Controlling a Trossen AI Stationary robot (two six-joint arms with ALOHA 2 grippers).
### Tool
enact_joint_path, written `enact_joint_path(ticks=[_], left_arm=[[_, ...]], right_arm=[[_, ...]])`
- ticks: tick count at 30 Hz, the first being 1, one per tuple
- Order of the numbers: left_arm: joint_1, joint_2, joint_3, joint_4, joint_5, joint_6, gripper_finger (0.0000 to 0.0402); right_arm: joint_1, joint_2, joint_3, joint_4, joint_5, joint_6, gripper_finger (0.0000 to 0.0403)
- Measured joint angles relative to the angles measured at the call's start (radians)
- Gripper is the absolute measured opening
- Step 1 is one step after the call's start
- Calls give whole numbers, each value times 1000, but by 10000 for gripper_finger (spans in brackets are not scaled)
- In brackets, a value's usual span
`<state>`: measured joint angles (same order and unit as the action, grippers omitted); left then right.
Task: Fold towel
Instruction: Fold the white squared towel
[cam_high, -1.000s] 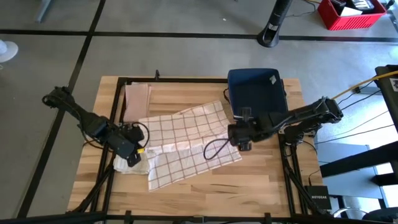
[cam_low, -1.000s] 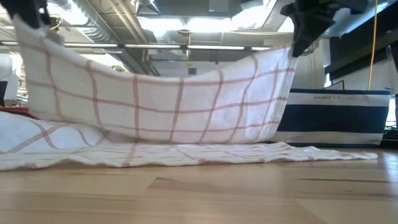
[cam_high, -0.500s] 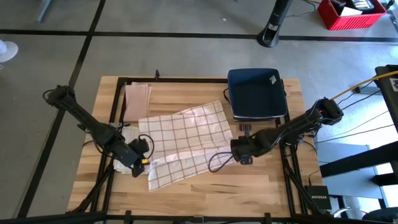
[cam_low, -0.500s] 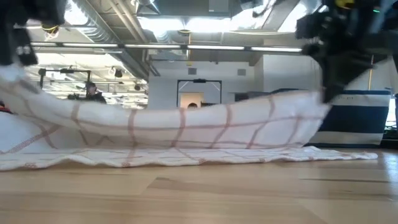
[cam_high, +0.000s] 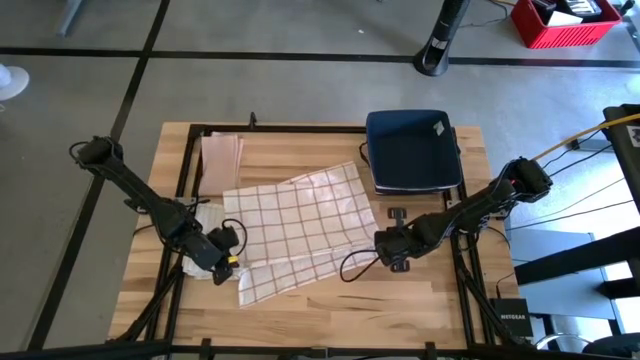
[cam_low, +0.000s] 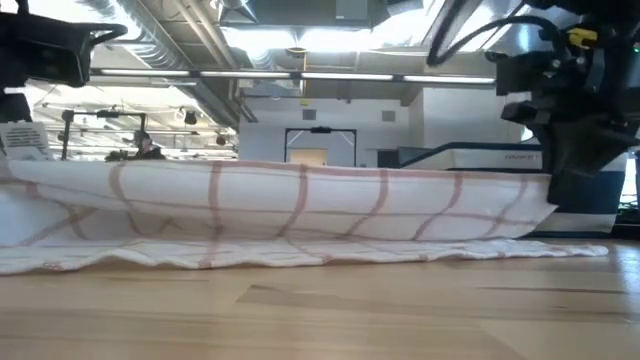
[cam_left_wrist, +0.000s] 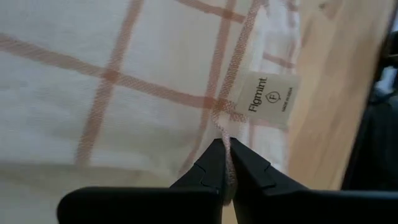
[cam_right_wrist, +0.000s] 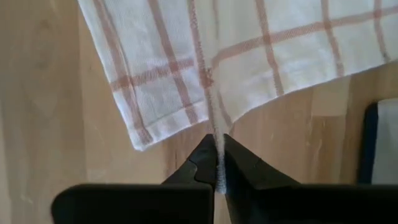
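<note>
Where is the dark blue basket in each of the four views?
High view: dark blue basket at the table's far right.
Low view: only a strip shows, behind the checked towel.
Left wrist view: not in it.
Right wrist view: one dark corner.
Shared landmark: the towel.

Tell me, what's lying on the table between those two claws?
The checked towel spans the whole stretch: the left gripper and the right gripper each pinch one edge. The high view shows it best.
</note>
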<state>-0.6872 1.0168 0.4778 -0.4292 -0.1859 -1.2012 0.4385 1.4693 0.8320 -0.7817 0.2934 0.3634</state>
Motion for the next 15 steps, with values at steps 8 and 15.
enact_joint_path(ticks=[8,15], left_arm=[[0,0,-12,121,7,35,4],[-1,-2,107,138,-1,89,3]], right_arm=[[0,0,-12,-4,-41,-8,7],[0,0,-12,-5,-25,-8,7]])
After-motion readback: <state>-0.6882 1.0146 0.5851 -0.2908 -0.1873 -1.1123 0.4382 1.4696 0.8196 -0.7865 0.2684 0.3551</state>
